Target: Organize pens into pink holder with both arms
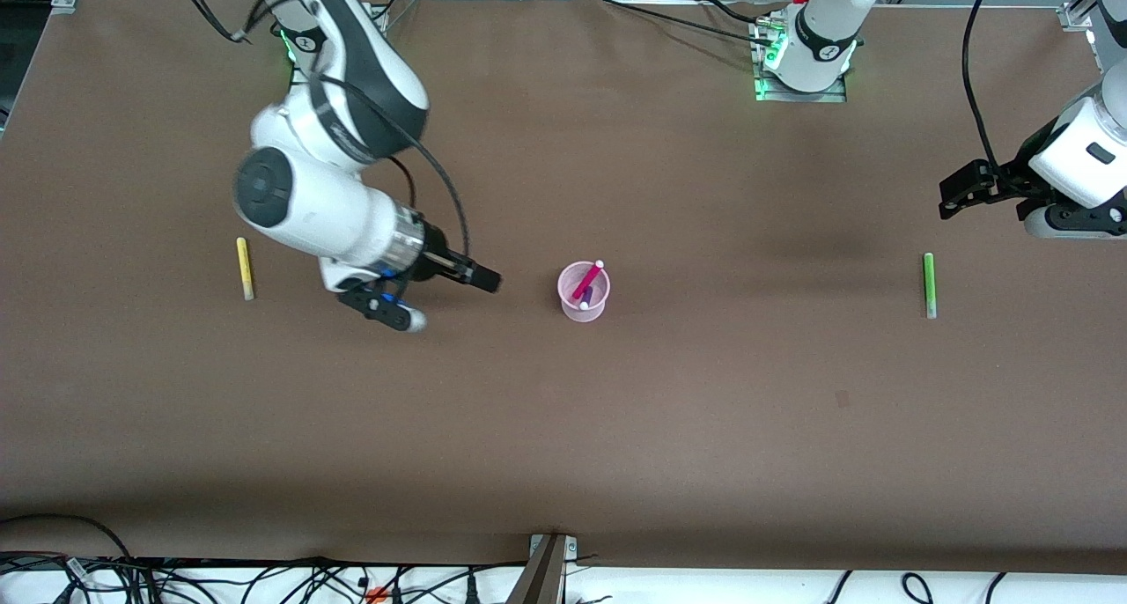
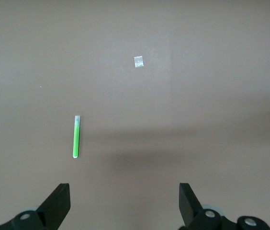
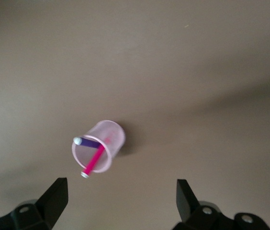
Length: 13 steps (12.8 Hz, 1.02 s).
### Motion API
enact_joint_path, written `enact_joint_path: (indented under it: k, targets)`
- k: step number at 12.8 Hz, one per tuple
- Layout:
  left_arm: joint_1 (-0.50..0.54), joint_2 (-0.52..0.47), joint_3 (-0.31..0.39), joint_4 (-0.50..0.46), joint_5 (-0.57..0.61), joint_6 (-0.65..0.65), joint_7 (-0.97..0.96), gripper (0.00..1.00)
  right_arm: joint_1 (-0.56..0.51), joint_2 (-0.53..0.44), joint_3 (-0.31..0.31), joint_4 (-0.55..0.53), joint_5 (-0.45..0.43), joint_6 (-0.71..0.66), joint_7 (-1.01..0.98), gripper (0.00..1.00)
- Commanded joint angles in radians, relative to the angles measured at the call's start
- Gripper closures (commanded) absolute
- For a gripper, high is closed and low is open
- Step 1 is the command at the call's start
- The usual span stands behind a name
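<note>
my two arms are glossy white shells with black joint bands and round black end caps. loose black cables loop along them. each base glows green where it bolts down. my right gripper (image 1: pixel 445 296) and my left gripper (image 1: pixel 964 190) are black, with wedge-shaped fingers (image 2: pixel 58 203) and silver screw heads.

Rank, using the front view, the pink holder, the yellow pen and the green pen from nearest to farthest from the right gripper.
From the right gripper:
1. Pink holder, mid-table.
2. Yellow pen, toward the right arm's end of the table.
3. Green pen, toward the left arm's end, clearly farthest.
</note>
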Motion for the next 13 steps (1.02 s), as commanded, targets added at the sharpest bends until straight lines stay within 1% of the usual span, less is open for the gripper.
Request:
enact_joint_path:
  k: [1, 2, 3, 4, 5, 6, 7, 8, 9, 11, 13]
  targets:
    - [-0.005, 0.012, 0.000, 0.028, 0.019, -0.022, 0.018, 0.00, 0.006, -0.171, -0.066, -0.100, -0.081, -0.123, -0.156, 0.00]
    - [-0.005, 0.013, 0.000, 0.028, 0.019, -0.022, 0.018, 0.00, 0.006, -0.237, -0.093, -0.149, -0.109, -0.160, -0.206, 0.00]
    - [-0.005, 0.013, 0.000, 0.028, 0.019, -0.022, 0.019, 0.00, 0.001, -0.311, -0.103, -0.204, -0.136, -0.177, -0.267, 0.00]
    - [-0.005, 0.013, 0.000, 0.028, 0.017, -0.022, 0.022, 0.00, -0.029, -0.381, -0.092, -0.261, -0.190, -0.188, -0.297, 0.00]
    - [-0.003, 0.013, 0.001, 0.028, 0.017, -0.023, 0.030, 0.00, -0.064, -0.434, -0.071, -0.294, -0.227, -0.215, -0.329, 0.00]
    - [-0.002, 0.013, 0.001, 0.027, 0.017, -0.023, 0.030, 0.00, -0.109, -0.461, -0.048, -0.291, -0.233, -0.256, -0.364, 0.00]
    - [-0.002, 0.013, 0.001, 0.027, 0.017, -0.025, 0.030, 0.00, -0.159, -0.463, -0.019, -0.282, -0.242, -0.293, -0.410, 0.00]
    - [-0.003, 0.012, 0.001, 0.027, 0.019, -0.028, 0.030, 0.00, -0.213, -0.466, 0.019, -0.270, -0.274, -0.312, -0.465, 0.00]
    - [-0.005, 0.012, 0.000, 0.027, 0.019, -0.028, 0.028, 0.00, -0.250, -0.468, 0.041, -0.253, -0.294, -0.320, -0.515, 0.00]
    - [-0.005, 0.012, 0.001, 0.027, 0.019, -0.028, 0.030, 0.00, -0.275, -0.460, 0.046, -0.213, -0.299, -0.321, -0.567, 0.00]
    - [-0.005, 0.013, 0.001, 0.027, 0.019, -0.027, 0.030, 0.00, -0.284, -0.459, 0.049, -0.203, -0.299, -0.321, -0.567, 0.00]
